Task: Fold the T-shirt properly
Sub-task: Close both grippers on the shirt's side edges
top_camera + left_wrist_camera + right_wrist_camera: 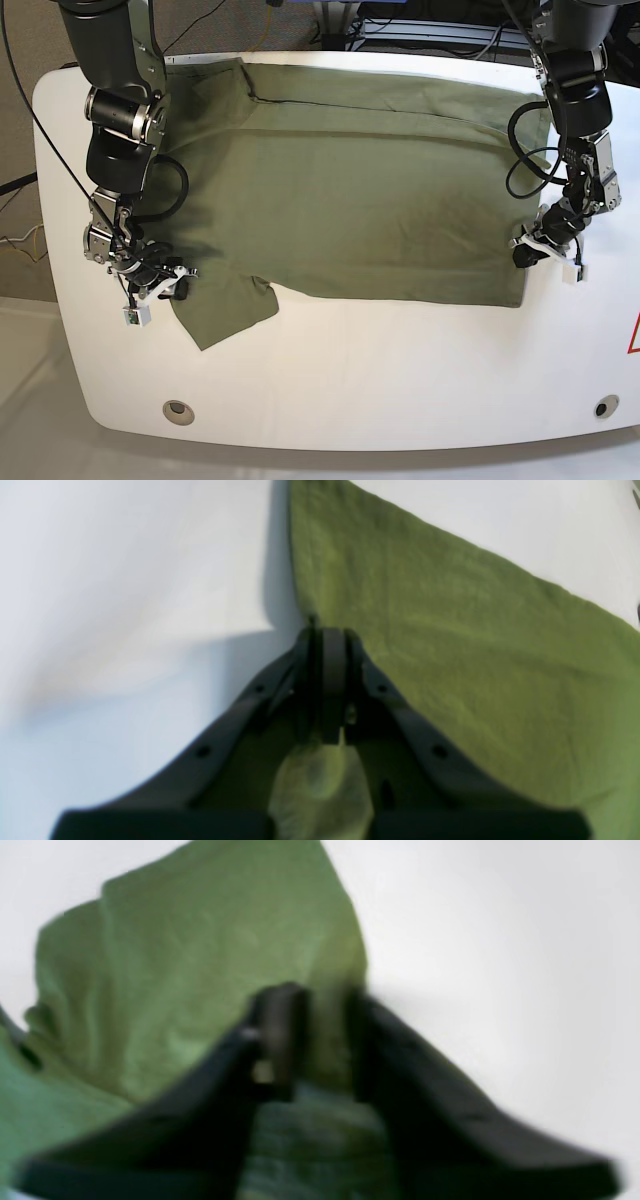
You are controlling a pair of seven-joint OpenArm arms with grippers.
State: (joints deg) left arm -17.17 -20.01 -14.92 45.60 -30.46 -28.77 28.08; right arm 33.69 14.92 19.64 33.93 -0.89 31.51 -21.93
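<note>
Basically soft, limp T-shirt (350, 190) on desk (400, 380): we're at a hem corner and a sleeve end; left tool (327, 640) clamped on it, right tool (312, 1005) unclear.

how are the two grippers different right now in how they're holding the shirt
The left gripper is shut tight on the T-shirt's straight hem corner, with cloth pinched flat between its fingers. The right gripper shows a gap between its fingers with cloth in it, at the sleeve end where the fabric is bunched and folded. Whether it grips firmly is unclear from the blur. Both sit low at the table on opposite edges of the shirt.
</note>
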